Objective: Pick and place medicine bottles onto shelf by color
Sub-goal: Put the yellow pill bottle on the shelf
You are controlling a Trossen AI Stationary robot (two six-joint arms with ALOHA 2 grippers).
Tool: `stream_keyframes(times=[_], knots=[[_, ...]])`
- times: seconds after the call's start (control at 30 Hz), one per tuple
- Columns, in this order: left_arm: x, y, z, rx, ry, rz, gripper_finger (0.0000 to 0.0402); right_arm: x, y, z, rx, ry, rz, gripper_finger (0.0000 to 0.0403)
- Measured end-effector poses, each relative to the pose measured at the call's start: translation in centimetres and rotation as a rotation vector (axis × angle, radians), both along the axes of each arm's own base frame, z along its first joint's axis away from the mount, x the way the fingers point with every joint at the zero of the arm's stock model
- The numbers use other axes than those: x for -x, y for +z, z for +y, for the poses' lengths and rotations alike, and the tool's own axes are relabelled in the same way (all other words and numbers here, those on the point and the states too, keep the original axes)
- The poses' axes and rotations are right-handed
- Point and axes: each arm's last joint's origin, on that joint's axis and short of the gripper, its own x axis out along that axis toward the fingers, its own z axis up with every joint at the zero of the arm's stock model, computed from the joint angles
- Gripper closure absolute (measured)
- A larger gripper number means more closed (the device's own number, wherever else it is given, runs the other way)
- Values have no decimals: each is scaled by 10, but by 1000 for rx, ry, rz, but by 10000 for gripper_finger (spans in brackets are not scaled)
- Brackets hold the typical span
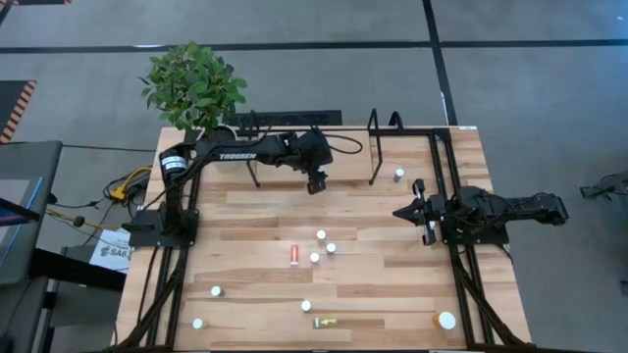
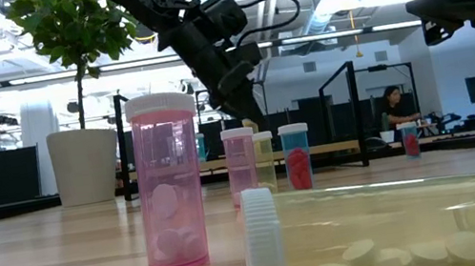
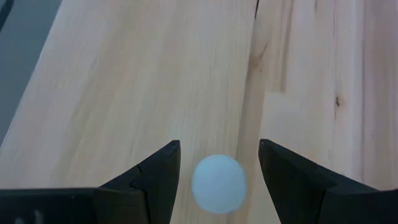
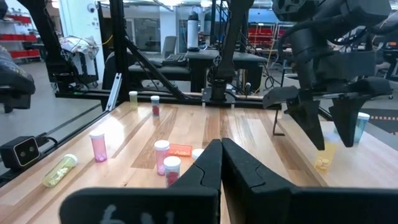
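Left gripper (image 3: 219, 163) over shelf (image 1: 285, 173), fingers apart, white-capped bottle (image 3: 218, 183) directly beneath between them, untouched. Release or pre-grasp, cannot tell; probably next: lift clear, reach tabletop bottles. Right gripper (image 1: 404, 212) parked, fingers together, bottles well off.

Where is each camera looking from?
High view: above, straight down on the wooden plank table; both dark arms show.
Low view: tabletop height, looking across past a lying see-through yellow bottle; arms overhead.
Left wrist view: down past the open left gripper at a round white cap.
Right wrist view: across the table over the shut right gripper.
Shared: high and low both show that bottle.
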Motion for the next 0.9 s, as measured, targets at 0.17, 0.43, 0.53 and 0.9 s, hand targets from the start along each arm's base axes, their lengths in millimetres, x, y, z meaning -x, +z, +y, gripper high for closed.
stream_keyframes(times=[0.17,0.43,0.53,0.9], knots=[[3,-2,0,9,8,28,213,0,0,0,0,0,0,377],[5,-3,2,10,12,46,258,0,0,0,0,0,0,377],[5,-2,2,10,12,43,274,0,0,0,0,0,0,377],[5,-2,4,9,14,42,300,0,0,0,0,0,0,377]])
